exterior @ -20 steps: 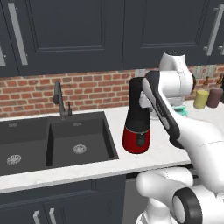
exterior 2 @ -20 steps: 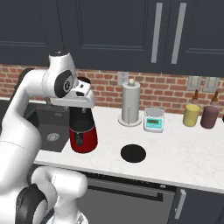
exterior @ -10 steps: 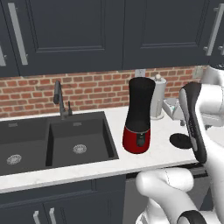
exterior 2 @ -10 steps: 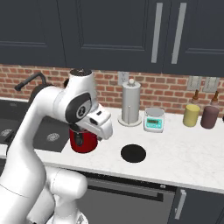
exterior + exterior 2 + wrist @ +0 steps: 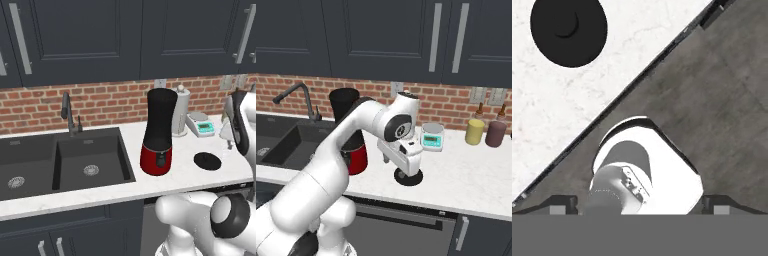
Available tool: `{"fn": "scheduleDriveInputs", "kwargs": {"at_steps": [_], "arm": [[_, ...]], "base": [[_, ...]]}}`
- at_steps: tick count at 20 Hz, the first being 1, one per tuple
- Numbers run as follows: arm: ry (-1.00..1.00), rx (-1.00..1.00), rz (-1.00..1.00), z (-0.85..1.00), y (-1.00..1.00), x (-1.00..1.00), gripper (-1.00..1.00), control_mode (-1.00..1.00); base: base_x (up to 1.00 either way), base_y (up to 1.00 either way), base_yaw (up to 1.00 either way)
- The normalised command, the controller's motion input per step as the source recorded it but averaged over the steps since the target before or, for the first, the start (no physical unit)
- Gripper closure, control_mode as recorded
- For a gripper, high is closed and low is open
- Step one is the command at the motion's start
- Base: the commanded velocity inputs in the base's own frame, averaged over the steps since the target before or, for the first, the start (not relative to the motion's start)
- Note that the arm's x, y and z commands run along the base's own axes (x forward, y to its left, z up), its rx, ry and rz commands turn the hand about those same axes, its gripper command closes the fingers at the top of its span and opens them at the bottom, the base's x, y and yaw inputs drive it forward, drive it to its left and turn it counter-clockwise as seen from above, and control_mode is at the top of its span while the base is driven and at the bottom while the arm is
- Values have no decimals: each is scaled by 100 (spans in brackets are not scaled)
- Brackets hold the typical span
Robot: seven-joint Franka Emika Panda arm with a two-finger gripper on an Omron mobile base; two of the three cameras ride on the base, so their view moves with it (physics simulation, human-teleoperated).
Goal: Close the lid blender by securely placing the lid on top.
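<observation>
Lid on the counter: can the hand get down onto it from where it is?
Probably yes. The lid lies flat on bare counter right of the blender, nothing on it. The hand sits above it, off over the counter edge, fingers spread.

Kitchen, sink (image 5: 65,162), faucet (image 5: 69,114), brick backsplash (image 5: 110,102), dark cabinets (image 5: 120,40)

One blender (image 5: 158,131), one lid (image 5: 207,160), two bottles (image 5: 474,129), one scale (image 5: 432,136).

White marble counter (image 5: 180,175): blender (image 5: 158,131), lid (image 5: 207,160), scale (image 5: 200,124).
</observation>
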Motion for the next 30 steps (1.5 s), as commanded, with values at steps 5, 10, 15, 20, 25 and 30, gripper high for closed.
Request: {"fn": "scheduleDriveInputs", "kwargs": {"at_steps": [5,10,15,20,25,30], "arm": [[21,2,-22,-27,-43,81,-100,-100],[6,5,-14,-17,-2,21,-100,-100],[2,8,-11,-33,0,4,-100,-100],[-3,1,-4,-49,1,14,-100,-100],[-3,-4,-1,-33,1,44,-100,-100],[-4,-9,0,-36,0,37,-100,-100]], "base": [[0,0,0],[0,0,0],[0,0,0],[0,0,0],[0,0,0],[0,0,0]]}}
